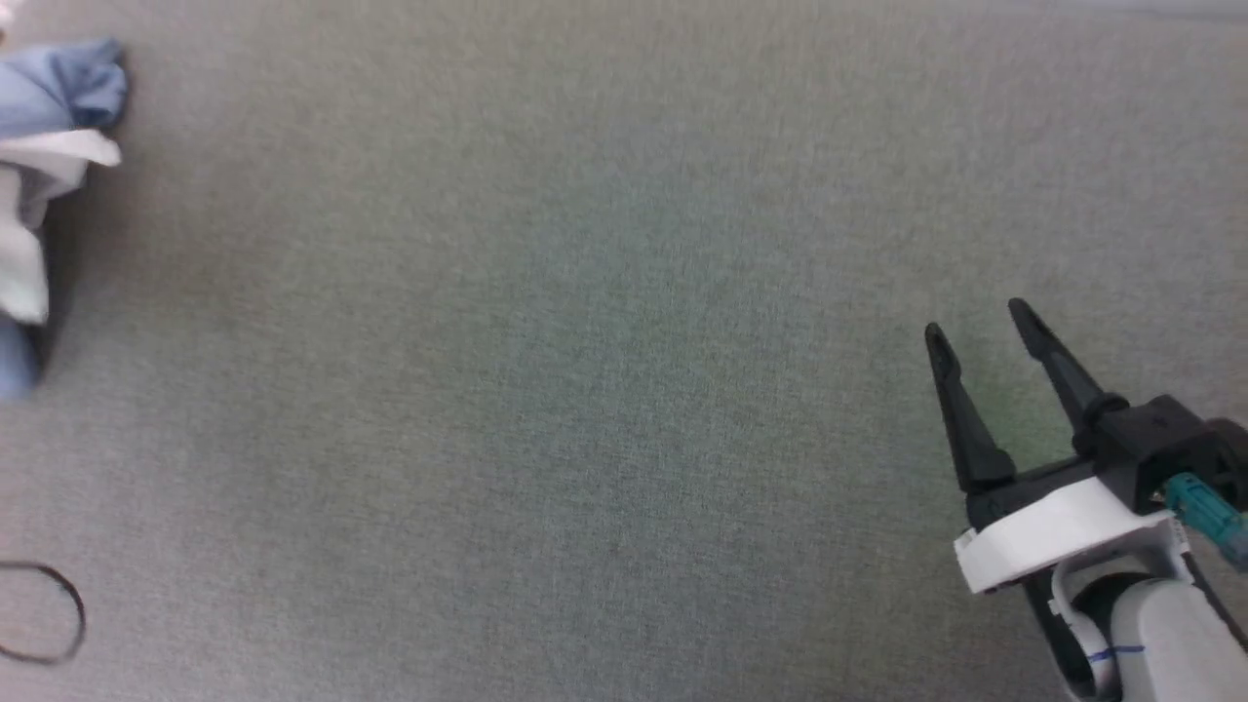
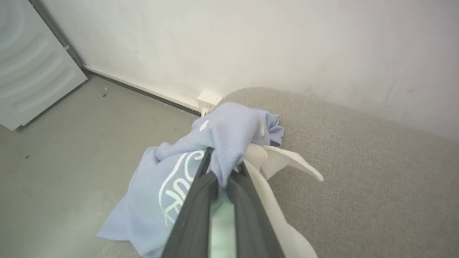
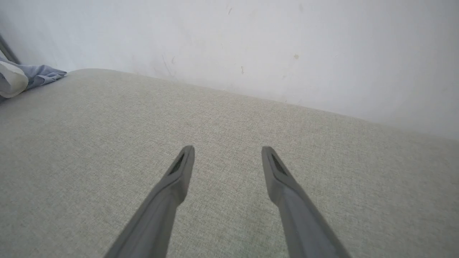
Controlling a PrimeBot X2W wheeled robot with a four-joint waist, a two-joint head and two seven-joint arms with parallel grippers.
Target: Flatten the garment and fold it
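Left wrist view: left tool (image 2: 226,163) clamped tight on the bunched shirt (image 2: 229,125), nine o'clock on the counter (image 2: 358,161); right tool (image 1: 978,327) wide open, empty; flattening and folding apparently not yet begun.

We count one garment (image 2: 233,129), two grippers, one left gripper (image 2: 226,159) and one right gripper (image 1: 977,320), each with two fingers (image 3: 179,179), four fingers in all, one grey surface (image 1: 624,390), one black loop (image 1: 82,616), one wall (image 2: 251,43), one floor (image 2: 71,161), one door (image 2: 32,64), one white box (image 2: 209,99)
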